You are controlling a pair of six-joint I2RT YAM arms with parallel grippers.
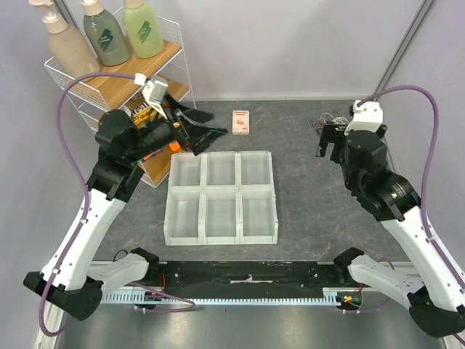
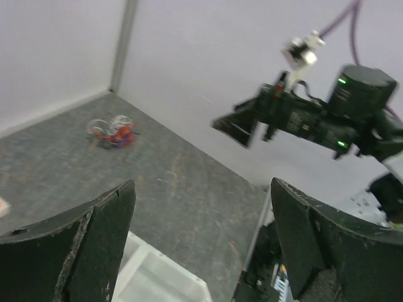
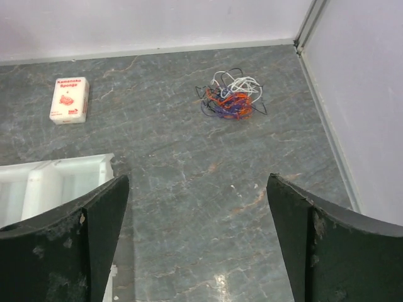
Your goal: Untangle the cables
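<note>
The cables (image 3: 232,99) lie in one small tangled bunch of white, orange-red, blue-purple and black threads on the grey table, near the far right corner. My right gripper (image 3: 198,177) hovers above the table short of the bunch, jaws open and empty. From above, the cables (image 1: 327,121) peek out just behind the right gripper (image 1: 329,147). My left gripper (image 1: 209,125) is raised over the far left of the tray, open and empty, pointing across the table. Its wrist view shows the cables (image 2: 112,132) far off, with its jaws (image 2: 201,182) apart.
A white six-compartment tray (image 1: 221,153) sits mid-table. A small white and red sponge box (image 1: 241,121) lies behind it. A wire shelf (image 1: 109,87) with bottles stands at the far left. Walls close the back and right sides.
</note>
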